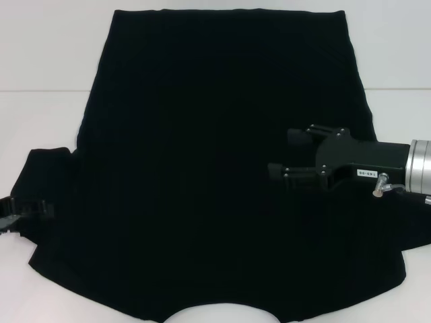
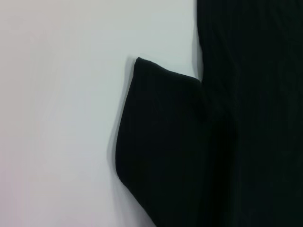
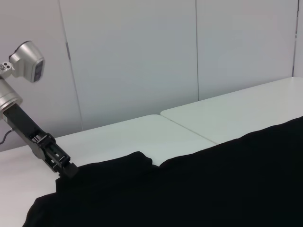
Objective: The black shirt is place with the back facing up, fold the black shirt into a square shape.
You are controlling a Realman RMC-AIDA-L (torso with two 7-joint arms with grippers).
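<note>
Shirt: the black shirt [image 1: 215, 175] lies spread flat and plain side up on the white table [image 1: 40, 121], covering most of it from the far edge to the near edge; no fold is visible yet.
Long axis: runs far to near, with the straight hem toward the far edge and the curved neckline cut at the near edge.
Left sleeve: sticks out sideways toward the table's left edge [image 2: 161, 142], still unfolded.
Left gripper: the left gripper [image 1: 20, 214] sits low at the outer tip of that sleeve, touching or just at the cloth; whether its fingers have closed on the fabric I cannot tell.
Right gripper: the right gripper [image 1: 296, 155] hovers above the shirt's right half, pointing toward the table's left edge, fingers spread apart and holding nothing.
Deciding relation: the sleeve lies right at the left gripper and extends inward from it toward the shirt's middle, so the left arm is the nearer one for carrying the sleeve across.
Stage: probably the very first fold.
</note>
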